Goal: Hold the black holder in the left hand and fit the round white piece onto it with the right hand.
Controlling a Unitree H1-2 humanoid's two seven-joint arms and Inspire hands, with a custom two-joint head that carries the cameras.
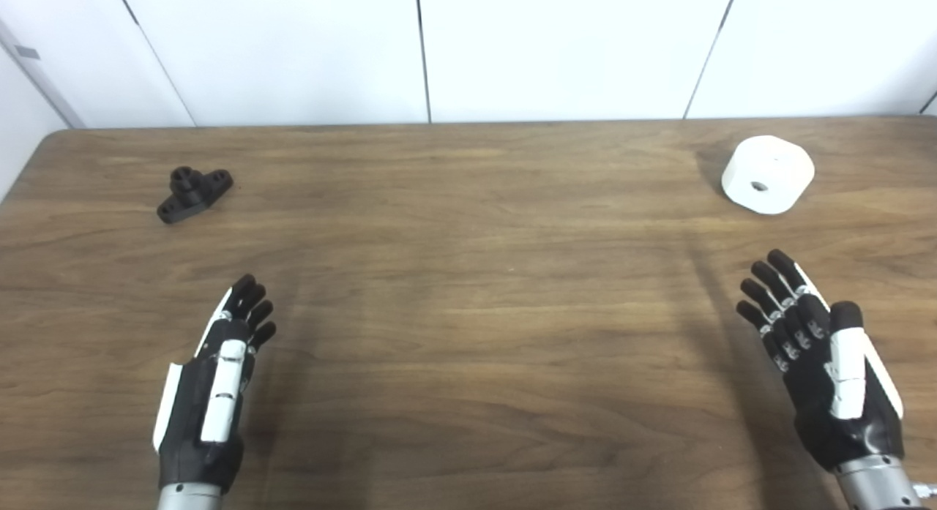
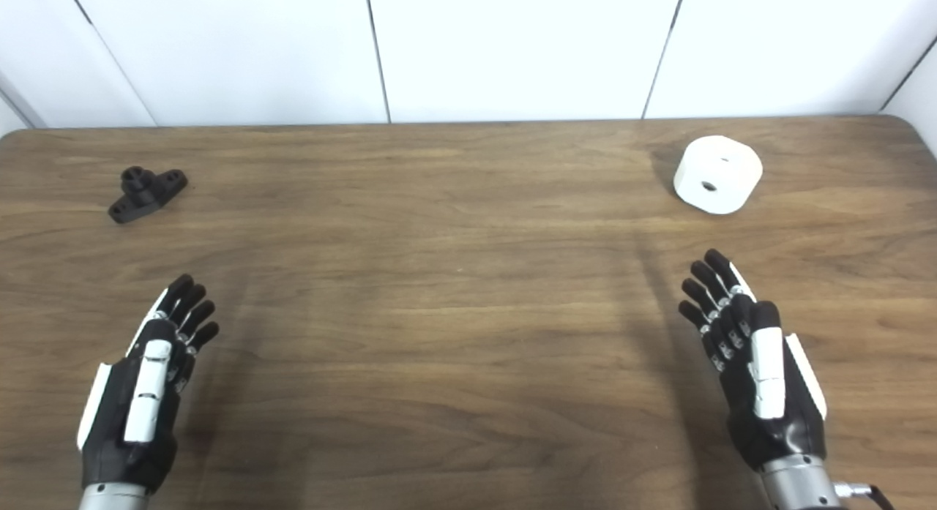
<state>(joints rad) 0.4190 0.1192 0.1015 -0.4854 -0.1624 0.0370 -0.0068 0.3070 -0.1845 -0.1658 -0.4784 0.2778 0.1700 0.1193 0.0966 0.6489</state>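
The small black holder [image 1: 194, 193] lies on the wooden table [image 1: 468, 290] at the far left, a short post rising from its flat base. At the far right rests the round white piece [image 1: 768, 174], tilted so its centre hole faces me. My left hand [image 1: 216, 385] hovers open near the front left, well short of the holder, fingers stretched forward. On the opposite side my right hand [image 1: 820, 356] is open too, palm turned inward, a hand's length short of the white piece. Neither hand touches anything.
White wall panels [image 1: 468, 49] stand right behind the table's far edge. The table's left corner is rounded near the holder. Bare wood stretches between the two hands.
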